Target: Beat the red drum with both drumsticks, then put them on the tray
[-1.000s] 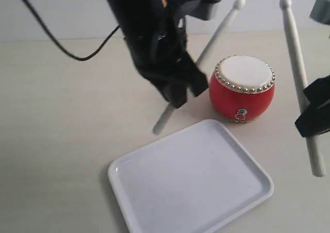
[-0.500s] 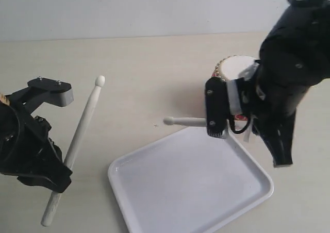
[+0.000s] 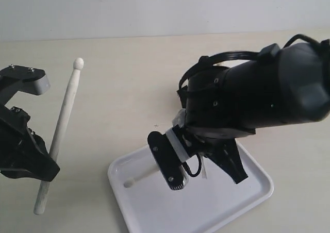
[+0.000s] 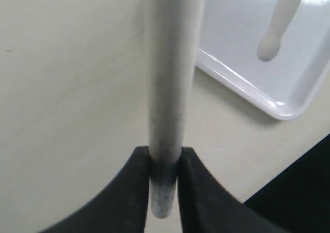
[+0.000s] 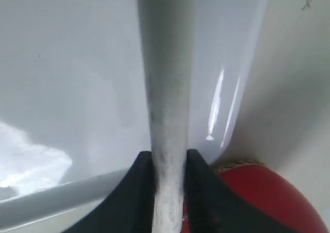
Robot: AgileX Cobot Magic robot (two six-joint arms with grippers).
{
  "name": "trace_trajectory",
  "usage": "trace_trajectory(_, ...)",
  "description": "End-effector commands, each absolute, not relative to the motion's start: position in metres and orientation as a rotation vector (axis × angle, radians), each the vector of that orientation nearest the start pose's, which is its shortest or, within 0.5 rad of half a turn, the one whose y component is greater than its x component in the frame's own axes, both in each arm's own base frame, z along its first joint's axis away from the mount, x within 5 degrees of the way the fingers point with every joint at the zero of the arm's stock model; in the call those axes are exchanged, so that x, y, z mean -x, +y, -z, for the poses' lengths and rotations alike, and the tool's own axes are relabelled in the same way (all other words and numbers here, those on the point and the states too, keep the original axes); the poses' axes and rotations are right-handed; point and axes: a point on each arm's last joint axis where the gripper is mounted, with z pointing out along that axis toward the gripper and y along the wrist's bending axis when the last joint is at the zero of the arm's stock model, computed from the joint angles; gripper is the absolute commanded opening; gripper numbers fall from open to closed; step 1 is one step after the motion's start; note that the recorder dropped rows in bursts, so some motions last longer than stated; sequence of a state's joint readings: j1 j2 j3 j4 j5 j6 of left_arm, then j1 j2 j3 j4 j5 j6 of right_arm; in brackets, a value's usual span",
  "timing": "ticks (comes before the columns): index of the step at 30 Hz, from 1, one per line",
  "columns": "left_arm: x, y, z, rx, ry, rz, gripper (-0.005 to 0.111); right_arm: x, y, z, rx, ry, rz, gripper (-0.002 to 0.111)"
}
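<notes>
While the left end effector (image 4: 165, 163) clamps one drumstick (image 3: 63, 117) near its butt, tilted tip-up over bare bench (image 3: 129, 78) left of the tray (image 3: 247, 198), the right end effector (image 5: 169, 163) grips the other drumstick (image 3: 139, 178) low over that tray, its long axis pointing at the tray's left corner. The red drum (image 5: 268, 197) sits just beyond the tray, behind the right arm. The right stick looks nearer release; the left one's target lies rightward

right arm (image 3: 258, 99) bulky glossy black shell, small screw heads dotted across, black cable (image 3: 227, 55) looped over its far side, pale grey strip (image 3: 178, 146) on a black screwed plate (image 3: 164, 163) near end, left arm (image 3: 15, 135) matte black, grey block (image 3: 32, 81) with two screws, black tapered fingers (image 4: 126, 192)
</notes>
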State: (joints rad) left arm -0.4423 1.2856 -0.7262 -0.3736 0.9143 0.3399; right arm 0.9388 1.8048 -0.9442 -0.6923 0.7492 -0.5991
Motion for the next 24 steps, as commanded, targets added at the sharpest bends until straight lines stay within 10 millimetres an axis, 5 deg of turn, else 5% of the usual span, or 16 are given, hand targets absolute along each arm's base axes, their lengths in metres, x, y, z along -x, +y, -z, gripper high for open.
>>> trace_trajectory(1, -0.1777, -0.1123, -0.2265, -0.834, 2.803, 0.48, 0.0, -0.2194, 0.2309, -0.1359, 2.484, 1.573, 0.731, 0.0)
trace_trajectory(9, -0.1776, -0.1126, -0.2266, -0.83, 2.804, 0.486, 0.0, -0.2196, 0.232, -0.1307, 2.483, 1.587, 0.721, 0.001)
trace_trajectory(18, -0.1776, -0.1127, -0.2266, -0.829, 2.804, 0.488, 0.0, -0.2191, 0.2318, -0.1305, 2.481, 1.596, 0.716, 0.03)
trace_trajectory(24, -0.1776, -0.1127, -0.2266, -0.828, 2.804, 0.489, 0.0, -0.2187, 0.2282, -0.131, 2.486, 1.635, 0.752, 0.035)
